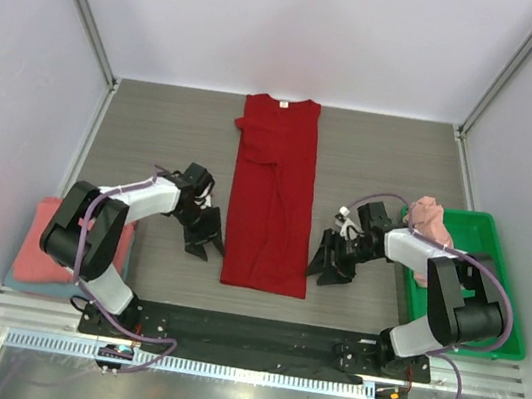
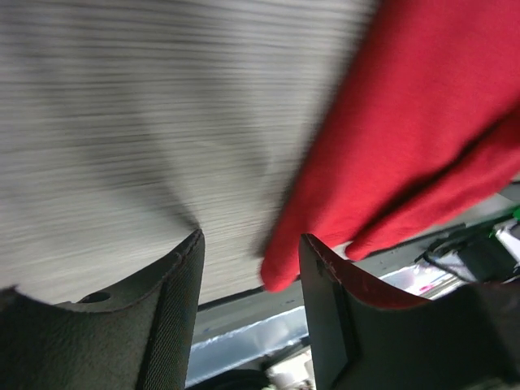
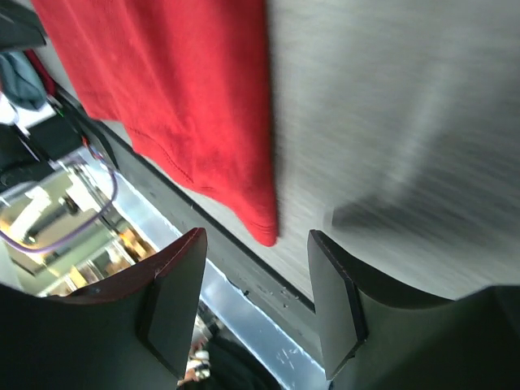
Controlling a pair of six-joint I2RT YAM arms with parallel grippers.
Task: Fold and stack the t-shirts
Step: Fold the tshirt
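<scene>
1. Lying flat on the grey table (image 1: 155, 131): deep red t-shirt (image 1: 271, 200), sleeves folded in to make one long strip, collar at the far end, hem toward the arm bases.
2. Just left of the red shirt's near hem corner: left gripper (image 1: 203, 240), jaws apart, holding nothing.
3. Just right of the other near hem corner: right gripper (image 1: 329, 265), jaws likewise apart and empty.
4. Well left of the red shirt: folded salmon-pink shirt (image 1: 37, 239), apparently the stack.
5. Well right of it: green tray (image 1: 494, 296), with a crumpled pink shirt (image 1: 428, 220) at its far-left corner.
6. Step in hand, as judged: crosswise fold, hem to collar. Pinch every layer at both corners, lift level, carry both at one pace, lay edges square.
</scene>
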